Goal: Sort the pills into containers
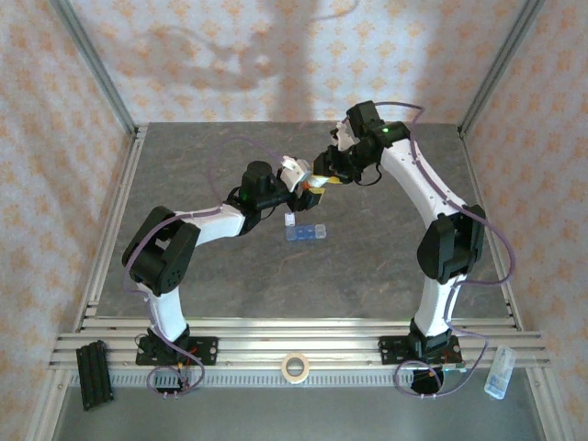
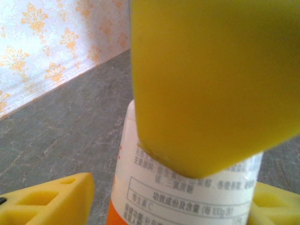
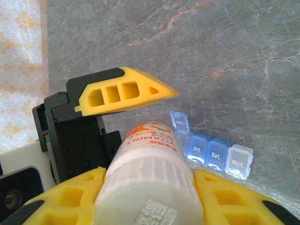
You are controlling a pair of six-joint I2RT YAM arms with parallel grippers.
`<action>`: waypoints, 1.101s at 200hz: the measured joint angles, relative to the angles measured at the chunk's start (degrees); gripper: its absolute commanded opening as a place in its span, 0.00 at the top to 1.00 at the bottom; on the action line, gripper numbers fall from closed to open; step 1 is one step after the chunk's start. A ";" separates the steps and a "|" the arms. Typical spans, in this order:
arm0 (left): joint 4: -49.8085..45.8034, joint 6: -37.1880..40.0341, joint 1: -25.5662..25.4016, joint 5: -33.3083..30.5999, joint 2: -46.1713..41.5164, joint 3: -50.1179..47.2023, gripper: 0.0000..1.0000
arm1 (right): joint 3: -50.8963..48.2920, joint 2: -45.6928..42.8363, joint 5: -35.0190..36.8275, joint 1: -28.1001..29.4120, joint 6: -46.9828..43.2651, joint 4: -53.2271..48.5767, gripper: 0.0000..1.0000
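Containers (image 3: 213, 152) | on table (image 3: 234, 56) | one lid raised | contents unclear

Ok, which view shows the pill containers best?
The right wrist view: the containers lie close, with day labels readable and one lid raised. The top external view gives them as a small blue strip between the arms. The left wrist view faces the white bottle instead.

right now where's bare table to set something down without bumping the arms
Free: the wide near stretch of table between the two arm bases, in front of the pill box; also the back left corner. Crowded: the middle, where the left pincer and right pincer meet at the bottle.
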 measured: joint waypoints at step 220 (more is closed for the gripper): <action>0.28 -3.65 -0.11 2.08 0.00 0.39 0.93 | -0.66 0.00 -0.35 -0.04 1.07 1.53 0.50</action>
